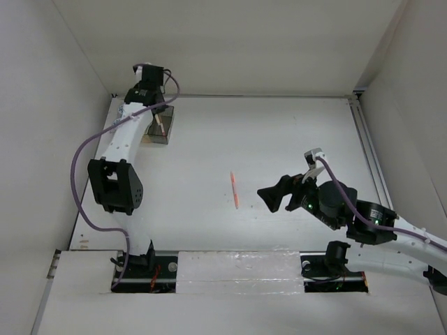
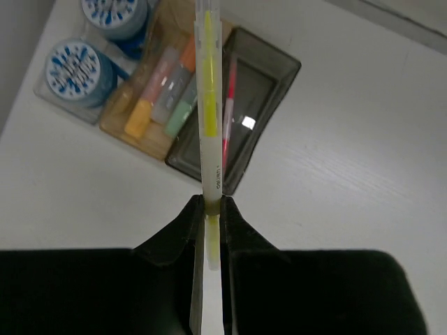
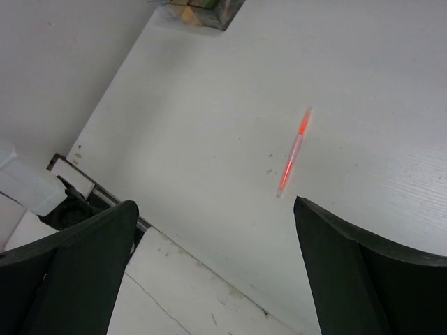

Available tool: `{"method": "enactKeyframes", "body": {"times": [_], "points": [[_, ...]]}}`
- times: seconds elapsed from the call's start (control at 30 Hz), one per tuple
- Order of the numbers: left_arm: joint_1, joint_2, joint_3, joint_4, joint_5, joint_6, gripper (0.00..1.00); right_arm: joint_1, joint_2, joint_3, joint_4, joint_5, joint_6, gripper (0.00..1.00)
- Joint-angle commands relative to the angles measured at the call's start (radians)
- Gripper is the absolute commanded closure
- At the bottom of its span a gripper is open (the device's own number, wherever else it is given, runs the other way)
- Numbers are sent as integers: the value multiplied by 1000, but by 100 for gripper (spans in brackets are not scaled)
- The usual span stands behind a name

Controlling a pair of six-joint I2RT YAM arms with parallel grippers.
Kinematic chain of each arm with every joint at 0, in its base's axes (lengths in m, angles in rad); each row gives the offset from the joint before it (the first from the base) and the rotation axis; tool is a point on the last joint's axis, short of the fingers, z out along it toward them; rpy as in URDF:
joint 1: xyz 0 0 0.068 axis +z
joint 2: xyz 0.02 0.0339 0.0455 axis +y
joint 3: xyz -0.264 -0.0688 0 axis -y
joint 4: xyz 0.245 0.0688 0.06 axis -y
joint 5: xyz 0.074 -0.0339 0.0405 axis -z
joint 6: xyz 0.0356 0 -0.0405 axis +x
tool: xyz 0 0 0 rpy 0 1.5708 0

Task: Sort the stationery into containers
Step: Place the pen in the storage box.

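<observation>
Yellow pen (image 2: 209, 105) is clamped in your left claw (image 2: 208, 209): the two fingers are pressed shut on its lower part. The barrel runs straight up the wrist view, out over the row of bins at the far left corner of the tabletop (image 1: 279, 139). From that view it crosses the seam between the amber bin (image 2: 143, 145) and the dark grey bin (image 2: 279, 70); you cannot tell whether its tip touches either. In the clear bin (image 2: 91, 117), at the left end of the row, two blue-and-white rolls (image 2: 77, 66) lie side by side. The amber bin holds several short markers (image 2: 157, 84) lying parallel, with yellow, orange and green ends. A thin red pen (image 2: 228, 105) lies lengthwise in the dark grey bin, just beside the yellow pen in that view.

Your right claw (image 3: 214, 209) is spread wide with nothing between its fingers. It hangs over the middle right of the tabletop, pointing toward a thin orange-red pen (image 1: 235, 189) that lies alone on the bare surface, well apart from the bins. In the right wrist view that pen shows between the two fingers, farther out, and neither finger touches it.
</observation>
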Motion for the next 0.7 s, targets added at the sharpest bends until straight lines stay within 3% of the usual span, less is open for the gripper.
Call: {"method": "enactKeyframes", "body": {"times": [0.0,0.27,0.4,0.67], "points": [[61,83,133,5,100,197,100,-6,7,31,46,-3,-16,1],[95,276,197,33,160,194,100,-6,43,21,57,-3,-25,1],[95,276,87,134,172,156,100,-6,62,21,57,6,-25,1],[104,290,153,138,178,101,100,-6,104,21,80,6,-25,1]]}}
